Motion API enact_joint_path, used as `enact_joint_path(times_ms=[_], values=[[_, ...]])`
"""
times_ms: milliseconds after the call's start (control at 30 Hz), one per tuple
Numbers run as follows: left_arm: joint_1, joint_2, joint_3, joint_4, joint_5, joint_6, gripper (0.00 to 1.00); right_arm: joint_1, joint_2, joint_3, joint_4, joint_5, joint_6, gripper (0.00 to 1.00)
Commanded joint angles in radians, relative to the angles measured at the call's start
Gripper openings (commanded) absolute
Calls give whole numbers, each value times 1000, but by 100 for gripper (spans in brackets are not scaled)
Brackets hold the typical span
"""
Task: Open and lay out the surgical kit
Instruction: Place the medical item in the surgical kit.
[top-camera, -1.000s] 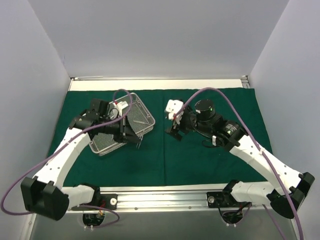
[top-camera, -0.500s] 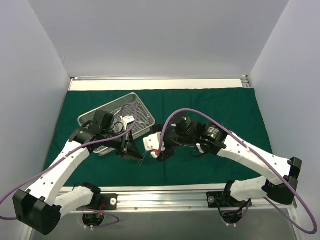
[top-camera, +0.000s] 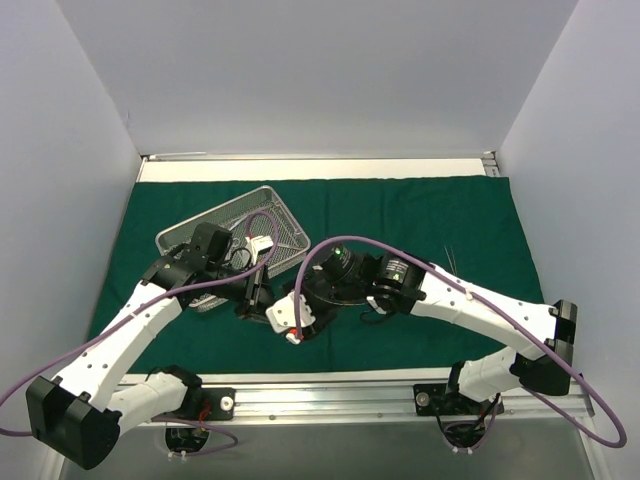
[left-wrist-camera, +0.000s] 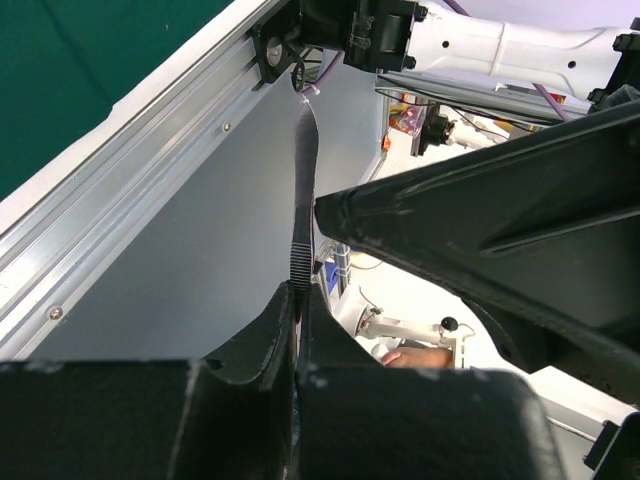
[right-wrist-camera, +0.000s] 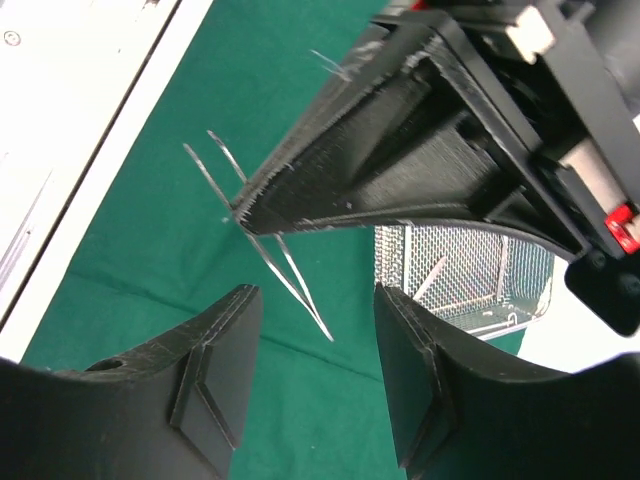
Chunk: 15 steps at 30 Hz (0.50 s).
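While the left tool (left-wrist-camera: 300, 292) has its fingers pressed together on the tweezers (left-wrist-camera: 301, 200), pinching them low on the ridged steel strip, the rest of that strip stands up and away from the fingertips in the left wrist view; the right tool (right-wrist-camera: 315, 310) has come in close from the right with its jaws spread, one finger on either side of the tweezers' thin prongs and neither finger touching them as far as the right wrist view shows; both tools meet over the near-left part of the green cloth (top-camera: 420, 210), just in front of the wire-mesh tray (top-camera: 285, 222). Seen from above, the tray sits on the far-left part of the cloth, turned at an angle to the cloth's edges, with the left arm reaching across its near side; one slender steel piece (right-wrist-camera: 432, 275) lies on the mesh inside it, though its kind cannot be told. Well apart from the tools, on the right half of the cloth, another thin steel instrument (top-camera: 447, 258) lies flat; it is too fine to name. The cloth is spread flat and covers most of the table (top-camera: 300, 168), leaving a pale strip bare along the far edge.
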<state>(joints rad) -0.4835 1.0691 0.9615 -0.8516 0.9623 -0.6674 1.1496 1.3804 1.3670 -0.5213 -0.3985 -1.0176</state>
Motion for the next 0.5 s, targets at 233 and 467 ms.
enact_joint_path(times_ms=[233, 467], values=[[-26, 11, 11, 42, 36, 8, 2, 39, 8, -17, -5, 29, -1, 38], [-30, 22, 28, 51, 43, 3, 2, 52, 5, -42, 0, 32, -7, 34]])
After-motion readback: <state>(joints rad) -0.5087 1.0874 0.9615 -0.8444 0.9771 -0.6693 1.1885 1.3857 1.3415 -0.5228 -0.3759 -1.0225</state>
